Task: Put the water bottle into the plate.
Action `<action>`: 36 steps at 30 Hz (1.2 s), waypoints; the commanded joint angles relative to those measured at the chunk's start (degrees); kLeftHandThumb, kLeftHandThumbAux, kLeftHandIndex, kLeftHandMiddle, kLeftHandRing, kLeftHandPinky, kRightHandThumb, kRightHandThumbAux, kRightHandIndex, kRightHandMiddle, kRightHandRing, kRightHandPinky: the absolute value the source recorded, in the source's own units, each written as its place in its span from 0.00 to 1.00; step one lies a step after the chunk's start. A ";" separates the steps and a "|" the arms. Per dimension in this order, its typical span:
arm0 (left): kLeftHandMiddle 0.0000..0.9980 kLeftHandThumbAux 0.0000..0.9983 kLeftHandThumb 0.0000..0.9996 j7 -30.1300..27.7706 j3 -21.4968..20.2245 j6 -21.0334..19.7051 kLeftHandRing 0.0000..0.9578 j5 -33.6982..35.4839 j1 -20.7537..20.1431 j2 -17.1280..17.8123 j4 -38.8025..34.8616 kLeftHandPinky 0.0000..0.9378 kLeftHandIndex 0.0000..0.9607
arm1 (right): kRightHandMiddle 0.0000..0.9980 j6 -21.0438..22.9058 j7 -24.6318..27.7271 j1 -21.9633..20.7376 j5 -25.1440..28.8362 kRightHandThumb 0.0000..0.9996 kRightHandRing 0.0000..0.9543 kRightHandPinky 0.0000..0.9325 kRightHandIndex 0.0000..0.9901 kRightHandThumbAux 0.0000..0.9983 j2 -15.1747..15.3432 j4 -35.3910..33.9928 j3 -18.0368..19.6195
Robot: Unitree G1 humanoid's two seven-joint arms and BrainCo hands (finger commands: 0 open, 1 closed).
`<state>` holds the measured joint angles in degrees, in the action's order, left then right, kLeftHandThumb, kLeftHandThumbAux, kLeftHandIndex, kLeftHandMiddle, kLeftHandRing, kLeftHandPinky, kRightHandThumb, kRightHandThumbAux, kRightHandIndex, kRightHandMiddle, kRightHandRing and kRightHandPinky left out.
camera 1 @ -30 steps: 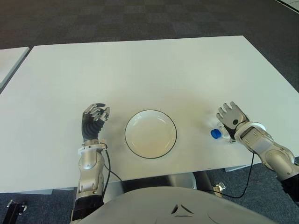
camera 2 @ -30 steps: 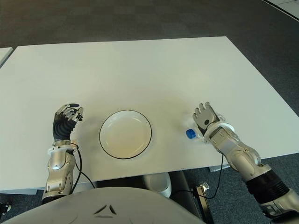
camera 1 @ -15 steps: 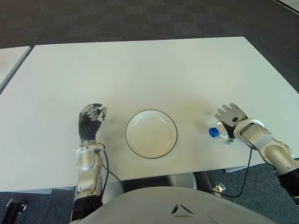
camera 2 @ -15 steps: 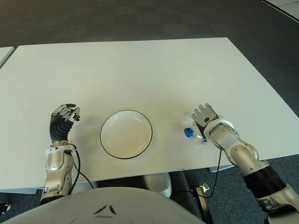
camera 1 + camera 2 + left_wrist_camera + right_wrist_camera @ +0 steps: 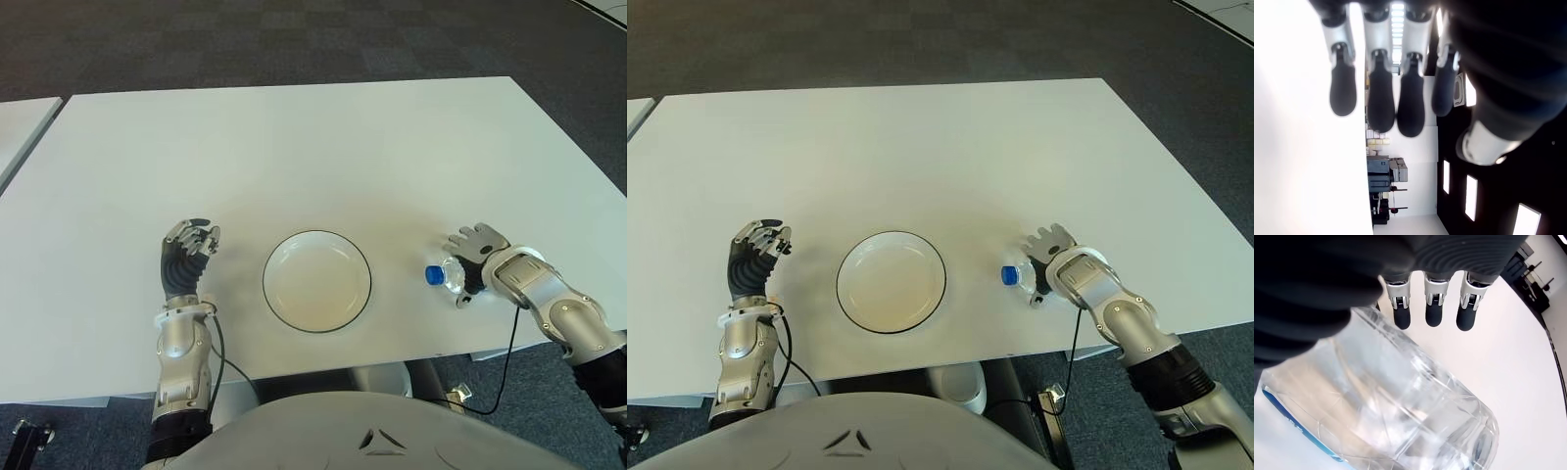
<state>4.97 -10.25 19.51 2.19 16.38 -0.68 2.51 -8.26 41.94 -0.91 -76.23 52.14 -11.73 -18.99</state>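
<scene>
A clear water bottle [image 5: 450, 277] with a blue cap [image 5: 432, 275] lies on its side on the white table [image 5: 294, 147], cap pointing toward the plate. The white plate [image 5: 316, 284] with a dark rim sits near the front edge, a short way to the bottle's left, and holds nothing. My right hand [image 5: 478, 253] lies over the bottle from the right. In the right wrist view the bottle [image 5: 1400, 421] fills the space under the palm, and the fingers [image 5: 1432, 316] stretch out past it without wrapping round. My left hand [image 5: 188, 257] shows left of the plate, fingers loosely bent, holding nothing.
The table's front edge runs just below the plate and both hands. Another white tabletop [image 5: 20, 122] shows at the far left. Dark carpet [image 5: 294, 39] lies beyond the table.
My right hand has moved left and turned down over the bottle, which has slid a little toward the plate. My left hand has drifted slightly left.
</scene>
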 commanded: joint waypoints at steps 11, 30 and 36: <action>0.64 0.71 0.71 -0.29 -0.38 0.18 0.65 0.96 -0.14 0.20 0.86 0.64 0.45 | 0.20 4.86 1.17 3.26 3.86 0.45 0.17 0.27 0.19 0.54 -4.95 0.12 0.09; 0.63 0.71 0.71 0.51 -1.20 1.27 0.65 -0.09 -0.73 0.44 2.64 0.66 0.45 | 0.57 8.57 -2.47 3.41 11.78 0.70 0.62 0.67 0.43 0.71 -8.47 2.05 2.67; 0.65 0.71 0.71 -0.49 -1.25 2.96 0.66 0.12 -1.07 1.09 3.95 0.67 0.45 | 0.67 9.63 -3.56 3.18 12.58 0.70 0.72 0.79 0.43 0.72 -9.09 2.37 2.78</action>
<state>4.97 -11.07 21.55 2.35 15.92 -0.44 5.01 1.08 37.99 0.81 -64.67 44.06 -10.93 -14.90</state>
